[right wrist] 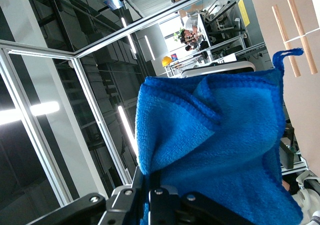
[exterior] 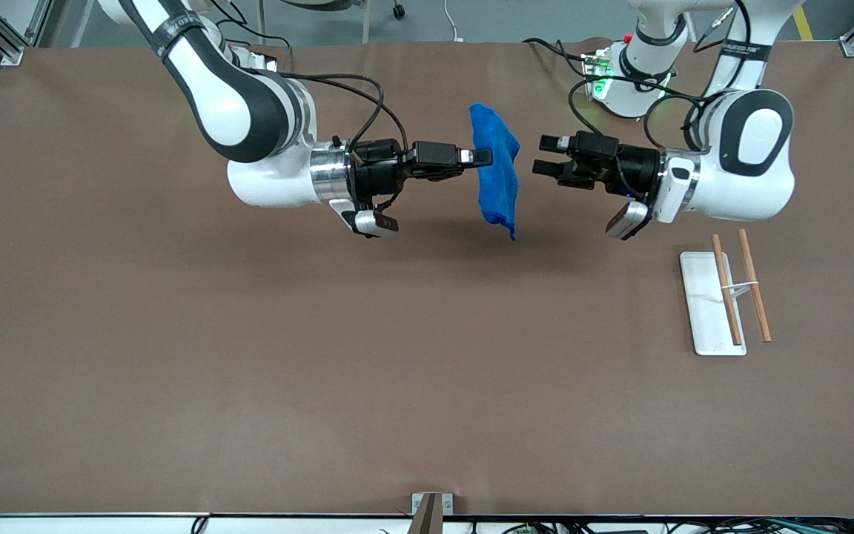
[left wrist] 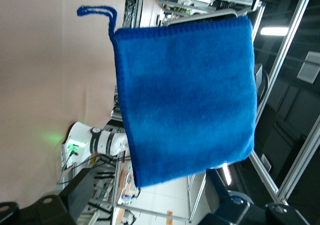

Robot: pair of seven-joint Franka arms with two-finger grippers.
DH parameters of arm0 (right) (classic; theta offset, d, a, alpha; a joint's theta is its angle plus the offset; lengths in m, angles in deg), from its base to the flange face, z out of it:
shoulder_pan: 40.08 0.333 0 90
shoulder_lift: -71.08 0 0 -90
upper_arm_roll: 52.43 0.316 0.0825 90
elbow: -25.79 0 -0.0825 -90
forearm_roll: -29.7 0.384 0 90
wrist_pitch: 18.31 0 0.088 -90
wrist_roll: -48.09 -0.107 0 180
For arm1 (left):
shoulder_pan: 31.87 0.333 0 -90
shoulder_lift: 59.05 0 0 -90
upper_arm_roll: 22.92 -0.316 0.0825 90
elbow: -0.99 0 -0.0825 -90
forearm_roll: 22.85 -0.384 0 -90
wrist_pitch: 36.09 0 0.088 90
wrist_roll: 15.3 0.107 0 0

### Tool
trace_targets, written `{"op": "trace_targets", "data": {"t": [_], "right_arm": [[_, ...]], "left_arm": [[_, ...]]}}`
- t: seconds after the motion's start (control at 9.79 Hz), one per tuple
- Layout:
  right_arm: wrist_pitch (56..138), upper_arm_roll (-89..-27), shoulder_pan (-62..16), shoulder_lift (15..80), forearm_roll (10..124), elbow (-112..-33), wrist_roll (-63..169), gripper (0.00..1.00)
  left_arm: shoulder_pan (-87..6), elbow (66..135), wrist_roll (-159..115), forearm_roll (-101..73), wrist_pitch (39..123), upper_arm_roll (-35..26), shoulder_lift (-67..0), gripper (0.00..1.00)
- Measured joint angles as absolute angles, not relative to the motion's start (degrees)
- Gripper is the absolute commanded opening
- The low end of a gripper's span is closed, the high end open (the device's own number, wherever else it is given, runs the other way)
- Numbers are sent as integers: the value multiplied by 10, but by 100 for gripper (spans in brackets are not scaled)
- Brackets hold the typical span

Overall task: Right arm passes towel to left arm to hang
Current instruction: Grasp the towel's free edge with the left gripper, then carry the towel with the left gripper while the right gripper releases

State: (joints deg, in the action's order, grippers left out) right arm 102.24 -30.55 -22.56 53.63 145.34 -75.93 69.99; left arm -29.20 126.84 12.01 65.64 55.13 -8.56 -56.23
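The bright blue towel (exterior: 497, 170) hangs in the air over the middle of the table, pinched at one edge by my right gripper (exterior: 480, 156), which is shut on it. In the right wrist view the towel (right wrist: 220, 140) bunches just above the closed fingers (right wrist: 165, 205). My left gripper (exterior: 545, 156) is open, level with the towel and a short gap from it, not touching. In the left wrist view the towel (left wrist: 185, 100) hangs flat with its small corner loop (left wrist: 95, 12) showing, between the spread fingers (left wrist: 75, 190).
A white tray (exterior: 709, 304) with two wooden rods (exterior: 726, 289) lies on the brown table toward the left arm's end, nearer the front camera than the left gripper. Cables and the arm bases stand along the table's edge at the robots.
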Motion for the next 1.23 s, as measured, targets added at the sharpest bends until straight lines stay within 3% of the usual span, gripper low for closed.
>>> {"op": "trace_targets", "data": {"t": [0.2, 0.31, 0.51, 0.61, 0.82, 0.92, 1.23], "right_arm": [[1022, -305, -226, 536, 1453, -759, 700, 0], [1022, -305, -226, 536, 1453, -759, 700, 0], [1022, -306, -226, 536, 1453, -759, 700, 0], [1022, -305, -226, 536, 1453, -759, 700, 0], [1022, -306, -226, 536, 1453, -759, 700, 0], [1022, -306, -226, 536, 1453, -759, 700, 0], [1022, -306, -226, 536, 1454, -759, 700, 1]], "left_arm": [[-292, 1272, 120, 698, 591, -63, -562, 92], [-292, 1272, 120, 710, 601, -57, -561, 84], [-292, 1272, 120, 723, 626, -51, -561, 45], [-292, 1272, 120, 730, 641, -49, -561, 35], [-292, 1272, 121, 733, 653, -45, -561, 5], [-290, 1271, 121, 733, 654, -45, -561, 0], [-284, 1262, 124, 725, 656, -46, -563, 0]]}}
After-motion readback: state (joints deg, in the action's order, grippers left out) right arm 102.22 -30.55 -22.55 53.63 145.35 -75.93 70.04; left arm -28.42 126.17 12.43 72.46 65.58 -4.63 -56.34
